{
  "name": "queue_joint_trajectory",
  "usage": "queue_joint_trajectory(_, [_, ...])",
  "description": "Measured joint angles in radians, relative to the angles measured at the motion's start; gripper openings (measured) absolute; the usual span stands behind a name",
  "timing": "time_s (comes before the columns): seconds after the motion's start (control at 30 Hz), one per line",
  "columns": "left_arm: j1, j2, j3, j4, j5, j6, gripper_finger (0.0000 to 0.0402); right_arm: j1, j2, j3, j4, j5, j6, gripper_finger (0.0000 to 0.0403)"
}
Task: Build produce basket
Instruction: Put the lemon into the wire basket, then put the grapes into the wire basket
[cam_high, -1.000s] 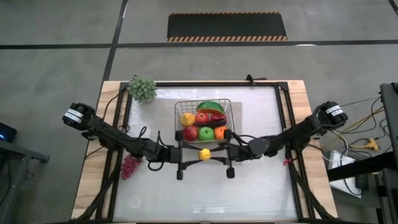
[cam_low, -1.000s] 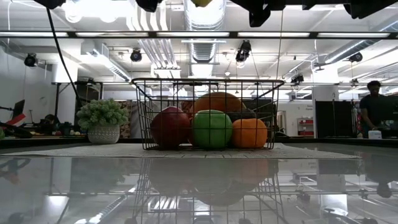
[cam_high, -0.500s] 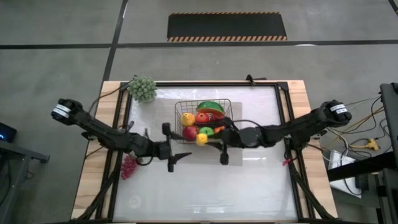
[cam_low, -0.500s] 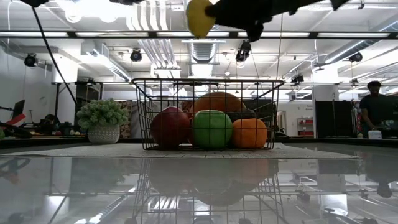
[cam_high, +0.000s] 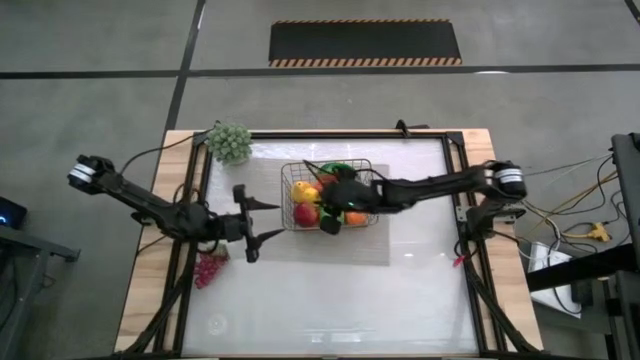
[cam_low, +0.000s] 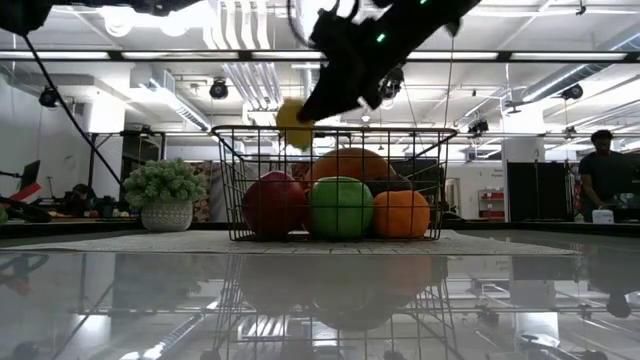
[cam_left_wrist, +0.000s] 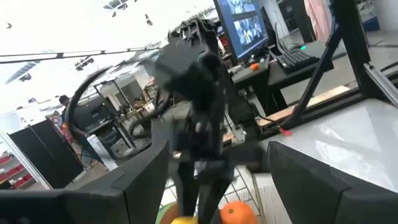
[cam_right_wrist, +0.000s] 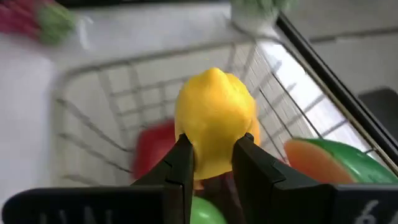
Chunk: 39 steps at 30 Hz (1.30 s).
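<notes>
Most fruit already sits in the basket (cam_high: 372, 172); the right gripper (cam_right_wrist: 211, 163), jaws pinching a yellow bell pepper, hangs over it, while grapes (cam_high: 208, 266) wait on the bench (cam_high: 420, 290) beside the left gripper (cam_high: 258, 221), jaws spread.

Grey concrete floor (cam_high: 100, 40), hazard-striped black mat (cam_high: 365, 43).

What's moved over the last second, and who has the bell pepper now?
The right hand, shut on the lobed yellow toy bell pepper, carried it from in front of the dark wire-mesh basket to above it. The left hand let go, opened and drew back to the left. The fruit already in the basket, the dark-red grapes and the pale green bunch stayed put.
</notes>
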Motion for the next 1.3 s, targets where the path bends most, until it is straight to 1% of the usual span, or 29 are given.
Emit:
queue_joint_trajectory(0.13, [0.001, -0.036, -0.017, 0.002, 0.0, 0.004, 0.0254, -0.049, 0.096, 0.088, -0.098, 0.0, 0.0, 0.0075])
queue_joint_trajectory(0.23, [0.001, -0.047, -0.02, 0.001, 0.0, 0.005, 0.0254, -0.065, 0.155, 0.153, -0.173, 0.002, -0.004, 0.0077])
queue_joint_trajectory(0.37, [0.001, -0.049, -0.02, 0.001, 0.0, 0.024, 0.0254, -0.071, 0.203, 0.225, -0.259, 0.0, -0.006, 0.0084])
queue_joint_trajectory(0.5, [0.001, -0.044, -0.02, 0.001, 0.0, 0.031, 0.0254, -0.075, 0.232, 0.263, -0.302, 0.002, -0.006, 0.0091])
queue_joint_trajectory(0.63, [0.001, -0.044, -0.019, 0.003, 0.0, 0.032, 0.0254, -0.075, 0.239, 0.269, -0.301, 0.004, -0.011, 0.0108])
queue_joint_trajectory(0.8, [0.001, -0.044, -0.019, 0.002, 0.001, 0.032, 0.0254, -0.075, 0.237, 0.268, -0.3, 0.028, -0.004, 0.015])
queue_joint_trajectory(1.0, [0.001, -0.044, -0.019, 0.002, 0.001, 0.031, 0.0254, -0.075, 0.234, 0.267, -0.303, 0.028, -0.014, 0.0192])
queue_joint_trajectory(1.1, [0.001, -0.042, -0.019, 0.002, 0.001, 0.03, 0.0254, -0.074, 0.214, 0.266, -0.315, 0.027, -0.016, 0.0201])
queue_joint_trajectory(1.3, [0.001, -0.037, -0.019, 0.002, 0.001, 0.029, 0.0254, -0.061, 0.163, 0.266, -0.358, 0.028, -0.014, 0.0201])
